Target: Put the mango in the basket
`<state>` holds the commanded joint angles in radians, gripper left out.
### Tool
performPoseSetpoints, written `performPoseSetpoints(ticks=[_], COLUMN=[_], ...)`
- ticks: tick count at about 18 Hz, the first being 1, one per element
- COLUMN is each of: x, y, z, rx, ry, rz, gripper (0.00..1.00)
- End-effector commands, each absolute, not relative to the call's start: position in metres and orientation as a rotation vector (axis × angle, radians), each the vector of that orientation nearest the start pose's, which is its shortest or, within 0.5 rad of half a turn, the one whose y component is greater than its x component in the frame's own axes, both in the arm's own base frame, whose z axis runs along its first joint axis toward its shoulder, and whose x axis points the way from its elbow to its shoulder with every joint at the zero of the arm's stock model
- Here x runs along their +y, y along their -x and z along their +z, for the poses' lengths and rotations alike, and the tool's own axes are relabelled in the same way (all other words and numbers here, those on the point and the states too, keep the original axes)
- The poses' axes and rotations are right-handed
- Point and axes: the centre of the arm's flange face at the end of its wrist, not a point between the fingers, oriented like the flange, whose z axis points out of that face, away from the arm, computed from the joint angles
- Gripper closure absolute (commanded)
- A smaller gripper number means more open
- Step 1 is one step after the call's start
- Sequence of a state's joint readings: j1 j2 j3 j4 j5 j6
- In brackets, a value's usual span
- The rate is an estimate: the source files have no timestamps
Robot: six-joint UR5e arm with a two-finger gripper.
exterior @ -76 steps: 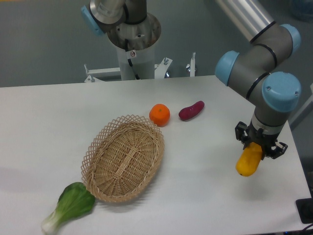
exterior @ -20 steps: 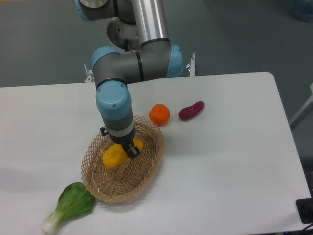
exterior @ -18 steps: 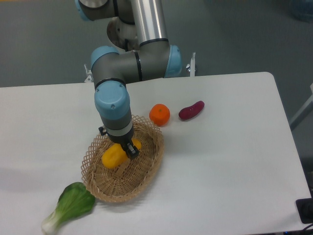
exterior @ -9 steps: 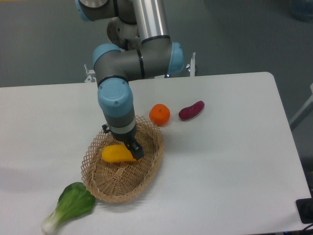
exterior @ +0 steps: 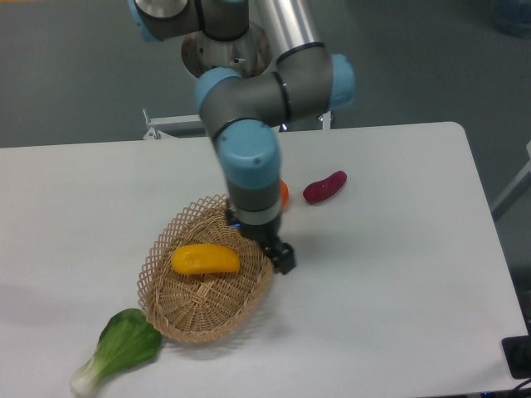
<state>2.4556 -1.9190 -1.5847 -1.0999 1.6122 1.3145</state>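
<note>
The mango (exterior: 205,259) lies in the basket (exterior: 178,311), left of center. The gripper (exterior: 278,255) holds nothing; it is open. Move away, staying clear of the rim.

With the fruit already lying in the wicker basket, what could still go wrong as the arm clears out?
1. The end effector hangs well above the scalloped lattice rim of the oval tan wicker basket; a sideways exit could snag and drag it if the arm dips.
2. The round orange citrus sits mostly hidden behind the arm, so retreating backward might knock it.
3. A dragged basket could roll out the smooth yellow-orange oblong mango.
</note>
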Motion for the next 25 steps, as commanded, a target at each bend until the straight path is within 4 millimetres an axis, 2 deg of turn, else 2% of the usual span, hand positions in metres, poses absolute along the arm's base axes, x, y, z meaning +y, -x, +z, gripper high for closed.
performPoseSetpoints(ticks=[6, 8, 11, 15, 19, 21, 25], x=[0.464, 0.448, 0.426, 0.405, 0.405, 0.408, 0.404], y=[0.491, 0.522, 0.553, 0.577, 0.586, 0.595, 0.602], z=[0.343, 0.341, 0.342, 0.336, 0.32, 0.316, 0.315], rx=[0.57, 0.519, 0.551, 0.532, 0.529, 0.523, 0.526], ry=[3.144, 3.154, 3.142, 3.144, 3.151, 3.145, 3.116], rz=[0.171, 0.176, 0.18, 0.172, 0.151, 0.155, 0.141], gripper=[0.0, 0.0, 0.0, 0.0, 0.0, 0.0, 0.0])
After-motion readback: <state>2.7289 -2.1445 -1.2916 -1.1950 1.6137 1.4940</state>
